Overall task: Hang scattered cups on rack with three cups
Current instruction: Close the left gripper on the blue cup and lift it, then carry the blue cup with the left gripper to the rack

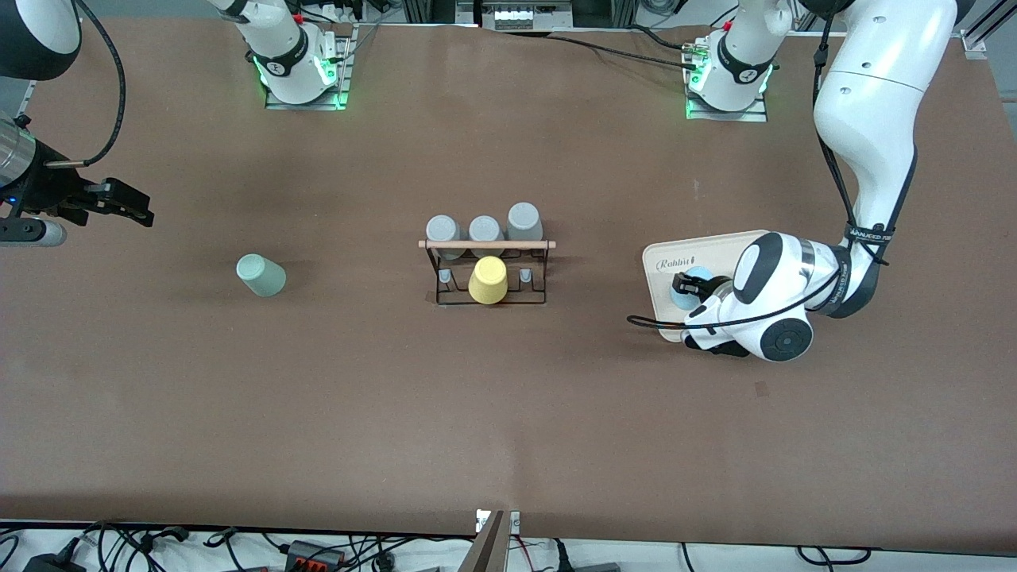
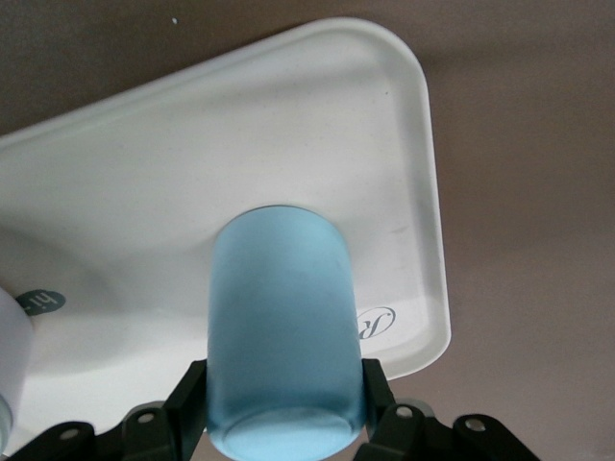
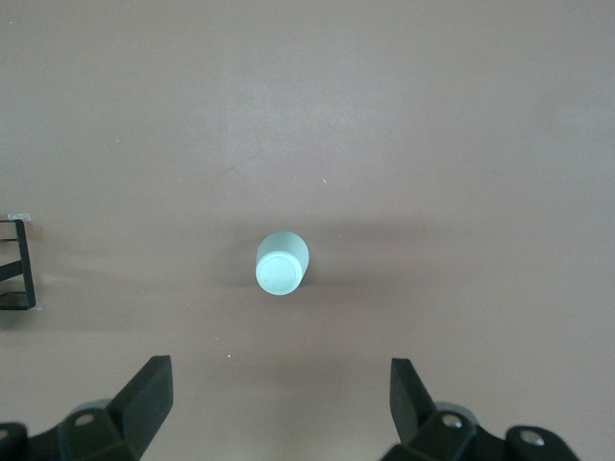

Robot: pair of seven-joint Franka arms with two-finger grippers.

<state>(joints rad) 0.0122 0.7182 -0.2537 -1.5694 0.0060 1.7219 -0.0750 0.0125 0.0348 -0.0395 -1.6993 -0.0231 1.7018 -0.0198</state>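
Left gripper (image 2: 284, 403) is clamped high on the light blue cup (image 2: 281, 327) over the cream tray (image 2: 404, 115); a grip this close to the top could slip or tilt the cup when lifted toward the rack (image 1: 486, 274). Right gripper (image 3: 279, 399) hangs wide open, empty, above the bench (image 1: 508, 413), waiting; mint cup (image 1: 261, 276) sits toward the right arm's end. The yellow cup (image 1: 488, 280) crowds the free pegs.

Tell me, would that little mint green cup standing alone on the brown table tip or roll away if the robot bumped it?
Probably yes. The mint green cup looks like small thin plastic, so likely light and easily knocked over. It is round and tapered, so once down it would likely roll in a curve, not straight. Its smooth sides may be slippery for the right gripper, which is open, apart from the cup.
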